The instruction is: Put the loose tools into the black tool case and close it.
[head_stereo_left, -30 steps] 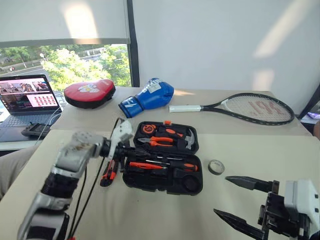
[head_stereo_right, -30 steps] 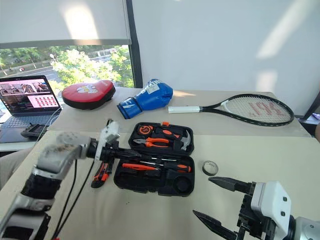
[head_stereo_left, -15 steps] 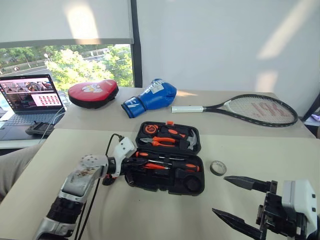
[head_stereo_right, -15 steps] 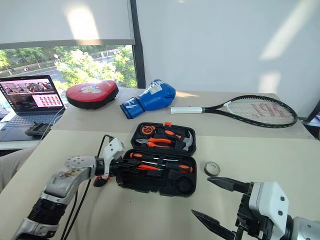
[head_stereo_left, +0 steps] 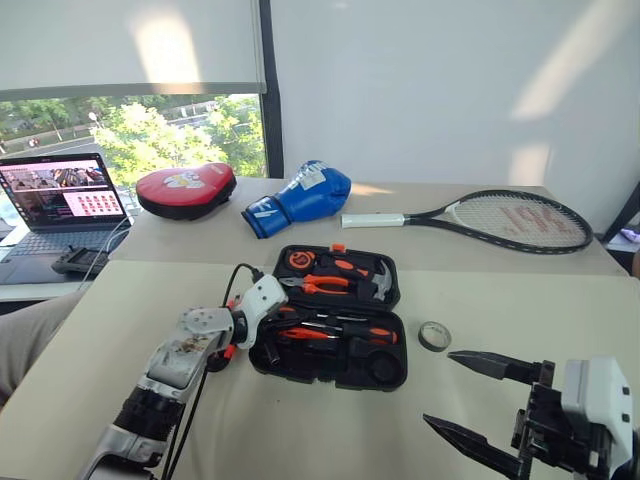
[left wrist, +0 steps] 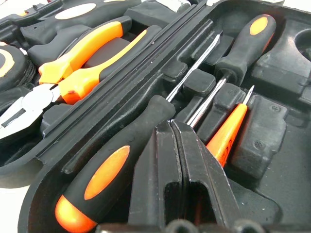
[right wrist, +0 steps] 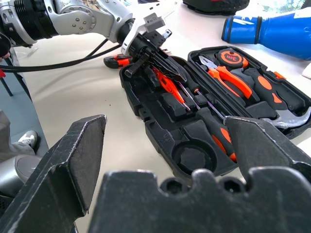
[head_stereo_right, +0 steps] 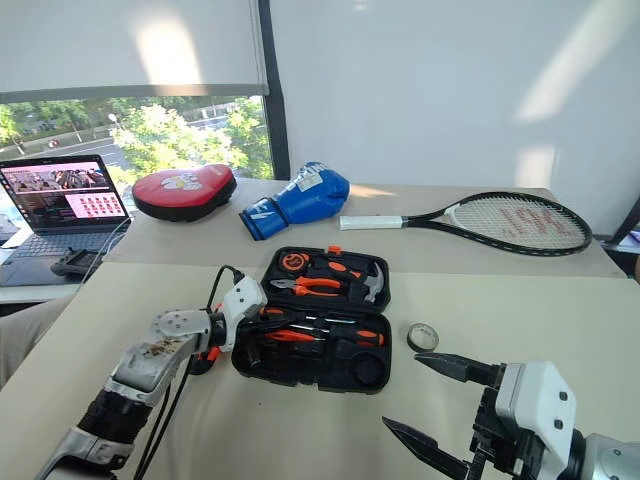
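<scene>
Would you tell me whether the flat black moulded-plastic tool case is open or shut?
Open: the flat black moulded-plastic tool case lies spread flat on the beige table, its tool slots exposed.

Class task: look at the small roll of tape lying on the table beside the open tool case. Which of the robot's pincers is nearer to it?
Right. The right pincer hovers open just in front of the tape roll; the left pincer is shut at the tool case's far end, across from the roll.

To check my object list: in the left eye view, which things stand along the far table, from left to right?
Open laptop → red oval pad → blue boxing glove → black tennis racket with white grip.
</scene>
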Available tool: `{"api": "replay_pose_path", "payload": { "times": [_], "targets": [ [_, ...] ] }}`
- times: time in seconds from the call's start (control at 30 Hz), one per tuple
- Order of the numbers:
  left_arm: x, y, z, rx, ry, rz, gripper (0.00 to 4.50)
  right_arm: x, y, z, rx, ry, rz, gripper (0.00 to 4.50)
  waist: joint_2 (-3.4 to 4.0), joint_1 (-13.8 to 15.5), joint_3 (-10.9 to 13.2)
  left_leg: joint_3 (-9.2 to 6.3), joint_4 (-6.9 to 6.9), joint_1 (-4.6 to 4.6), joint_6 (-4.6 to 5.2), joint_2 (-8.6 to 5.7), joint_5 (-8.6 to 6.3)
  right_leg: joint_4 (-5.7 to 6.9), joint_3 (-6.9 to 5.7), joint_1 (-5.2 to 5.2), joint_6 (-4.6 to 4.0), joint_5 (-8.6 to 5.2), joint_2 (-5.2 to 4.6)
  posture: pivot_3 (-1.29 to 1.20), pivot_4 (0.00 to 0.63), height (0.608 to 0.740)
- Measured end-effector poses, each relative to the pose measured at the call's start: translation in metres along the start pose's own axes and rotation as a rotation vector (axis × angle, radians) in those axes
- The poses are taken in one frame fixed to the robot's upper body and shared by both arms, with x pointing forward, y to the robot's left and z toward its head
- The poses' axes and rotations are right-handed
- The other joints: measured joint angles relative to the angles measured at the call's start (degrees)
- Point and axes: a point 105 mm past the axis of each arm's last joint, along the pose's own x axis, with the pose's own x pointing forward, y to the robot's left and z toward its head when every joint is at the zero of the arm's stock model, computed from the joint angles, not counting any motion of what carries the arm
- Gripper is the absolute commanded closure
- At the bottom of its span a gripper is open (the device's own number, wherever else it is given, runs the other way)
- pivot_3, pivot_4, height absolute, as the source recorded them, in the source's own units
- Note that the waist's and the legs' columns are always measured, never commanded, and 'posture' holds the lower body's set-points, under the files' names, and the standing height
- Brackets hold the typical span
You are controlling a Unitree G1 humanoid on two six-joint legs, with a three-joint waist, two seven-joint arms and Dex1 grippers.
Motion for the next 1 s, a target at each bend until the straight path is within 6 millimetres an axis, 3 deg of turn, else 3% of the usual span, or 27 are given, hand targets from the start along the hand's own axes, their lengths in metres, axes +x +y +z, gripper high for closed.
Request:
{"api": "replay_pose_path", "payload": {
  "times": [0.27, 0.5, 0.6, 0.67, 0.87, 1.0],
  "targets": [
    [-0.013, -0.022, -0.01, -0.051, 0.098, -0.154, 4.43, 0.002, -0.001, 0.002, -0.009, -0.007, -0.003, 0.0, 0.15, -0.03, -0.09, 0.01, -0.03, 0.04, -0.02, -0.01, -0.04, -0.03, -0.03, 0.05, 0.01, -0.02, 0.04, 0.0, 0.15, 0.74],
    [-0.014, -0.022, -0.012, -0.064, 0.122, -0.158, 4.43, 0.004, -0.001, 0.003, -0.015, -0.015, 0.008, 0.0, 0.24, -0.06, -0.14, 0.01, -0.04, 0.1, -0.03, 0.04, -0.04, -0.01, -0.02, 0.06, -0.01, -0.05, 0.09, 0.0, 0.15, 0.74],
    [-0.013, -0.024, -0.006, -0.111, 0.049, -0.165, 4.43, 0.004, -0.001, 0.002, -0.013, -0.013, 0.008, 0.0, 0.25, -0.05, -0.14, 0.01, -0.04, 0.04, -0.02, 0.03, -0.04, -0.03, -0.01, 0.03, -0.02, -0.05, 0.06, 0.0, 0.15, 0.74],
    [-0.009, -0.028, 0.009, -0.206, -0.072, -0.187, 4.43, 0.004, -0.001, 0.002, -0.01, -0.011, 0.008, 0.0, 0.13, 0.04, -0.07, -0.07, 0.0, -0.19, -0.02, 0.04, -0.03, -0.03, -0.02, -0.11, -0.01, -0.05, 0.03, 0.0, 0.15, 0.74],
    [-0.01, 0.0, 0.036, -0.225, -0.122, -0.056, 4.43, 0.004, -0.001, 0.003, -0.015, -0.014, 0.006, 0.0, 0.05, 0.08, -0.03, -0.1, 0.01, -0.27, -0.27, -0.06, 0.11, -0.02, -0.08, -0.14, -0.01, -0.04, 0.33, 0.0, 0.15, 0.74],
    [-0.002, 0.005, 0.021, -0.227, -0.038, -0.002, 4.43, 0.005, -0.002, 0.004, -0.019, -0.018, 0.004, 0.0, 0.03, -0.01, -0.02, -0.07, 0.01, -0.26, -0.02, -0.07, -0.03, -0.07, -0.08, -0.11, -0.01, -0.04, 0.34, 0.0, 0.15, 0.74]
  ]
}}
